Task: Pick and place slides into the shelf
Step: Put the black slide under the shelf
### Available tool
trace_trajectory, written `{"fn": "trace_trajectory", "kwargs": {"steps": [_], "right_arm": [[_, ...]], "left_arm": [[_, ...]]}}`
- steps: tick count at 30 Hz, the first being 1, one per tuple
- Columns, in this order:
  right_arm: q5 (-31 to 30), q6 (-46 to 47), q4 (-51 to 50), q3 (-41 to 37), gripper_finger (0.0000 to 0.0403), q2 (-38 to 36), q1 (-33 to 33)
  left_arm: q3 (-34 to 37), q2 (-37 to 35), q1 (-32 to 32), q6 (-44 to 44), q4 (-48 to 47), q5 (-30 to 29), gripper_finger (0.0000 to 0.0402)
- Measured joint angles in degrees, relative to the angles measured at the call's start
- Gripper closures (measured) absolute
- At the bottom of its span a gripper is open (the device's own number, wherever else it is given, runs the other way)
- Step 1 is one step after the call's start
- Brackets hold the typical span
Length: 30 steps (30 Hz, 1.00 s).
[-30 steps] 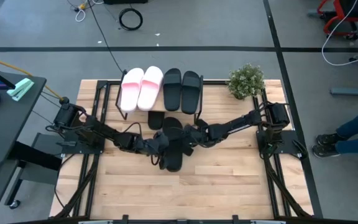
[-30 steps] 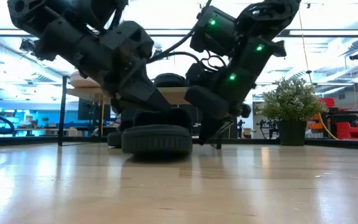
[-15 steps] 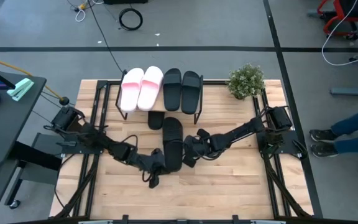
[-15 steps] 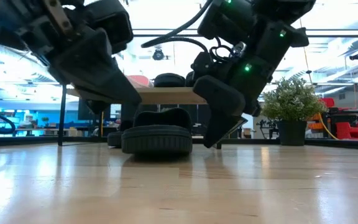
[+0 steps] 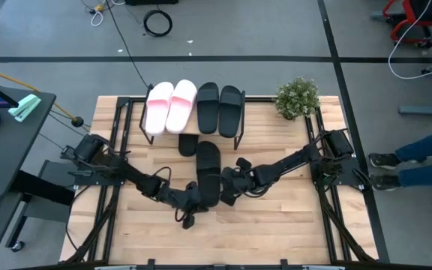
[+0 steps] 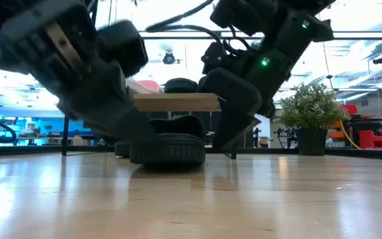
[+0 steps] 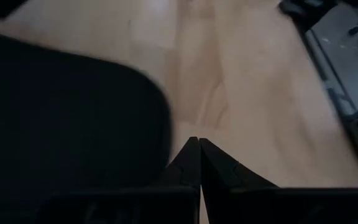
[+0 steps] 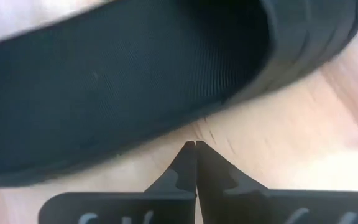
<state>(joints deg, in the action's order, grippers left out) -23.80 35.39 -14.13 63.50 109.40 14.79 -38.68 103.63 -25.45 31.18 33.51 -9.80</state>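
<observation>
- Left gripper (image 5: 187, 215) sat low over the table (image 5: 276, 225), fingers (image 7: 188, 163) pressed together on nothing, black slide (image 5: 208, 174) just beside the tips.
- Right gripper (image 5: 226, 193) hung at that slide's other side, fingers (image 8: 194, 163) likewise closed and empty, tips just short of the sole edge (image 8: 104, 93).
- Lay flat on the table between both grippers, in front of the shelf (image 5: 190, 135).
- Carried on the shelf top: two pink slides (image 5: 169, 106) and two black ones (image 5: 219, 109), side by side.
- Peeked out beneath the shelf: another black slide (image 5: 188, 143), beyond both sets of fingers.
</observation>
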Motion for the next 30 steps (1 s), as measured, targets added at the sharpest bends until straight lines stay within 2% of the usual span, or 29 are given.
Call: {"fn": "trace_trajectory", "kwargs": {"steps": [5,9,20,30], "right_arm": [[-0.3,-4.5,0.2,2.9,0.04,-0.1,0.0],[-0.3,-5.6,-0.1,4.5,0.0398,-0.1,0.0],[-0.4,-8.3,-6.7,10.9,0.0399,-0.1,2.2],[-11.0,-4.0,-23.2,18.0,0.0398,-0.1,7.7]], "left_arm": [[0.0,2.4,1.1,0.0,3.7,1.3,0.0397],[0.0,3.5,2.8,0.0,2.4,1.7,0.0398],[0.0,3.4,13.7,-2.7,-0.4,0.9,0.0396],[0.0,3.3,22.0,-5.7,-3.0,1.0,0.0394]]}}
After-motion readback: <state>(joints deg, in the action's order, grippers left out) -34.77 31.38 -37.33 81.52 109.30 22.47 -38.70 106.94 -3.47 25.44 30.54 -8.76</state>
